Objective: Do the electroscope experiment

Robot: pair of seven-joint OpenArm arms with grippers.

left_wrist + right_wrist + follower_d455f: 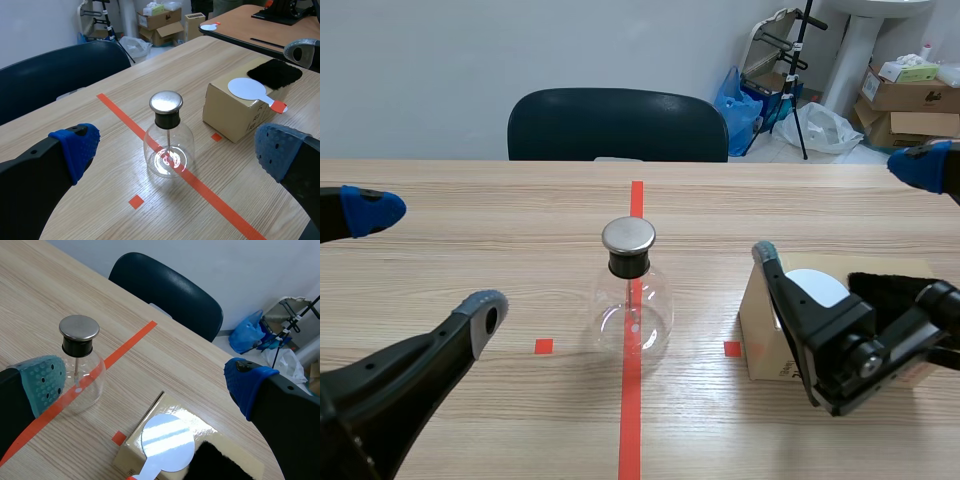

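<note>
A glass electroscope [631, 295] stood upright on the red tape line [632, 400] at the centre of the table [470, 200], metal cap [628, 235] uppermost. The left gripper [430, 260] and right gripper [842, 210] gaped wide, holding nothing. Print on the cardboard box [765, 330] was unreadable.

I see the metal-capped flask [631, 310] upright at worktop [470, 250] centre; right of it, white disc [817, 288] and black cloth [888, 286] top a box [760, 335].

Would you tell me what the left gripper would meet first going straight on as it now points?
Most likely the glass flask, standing ahead between the open fingers of the left gripper; the cardboard box sits off to one side. Depth is unclear.
</note>
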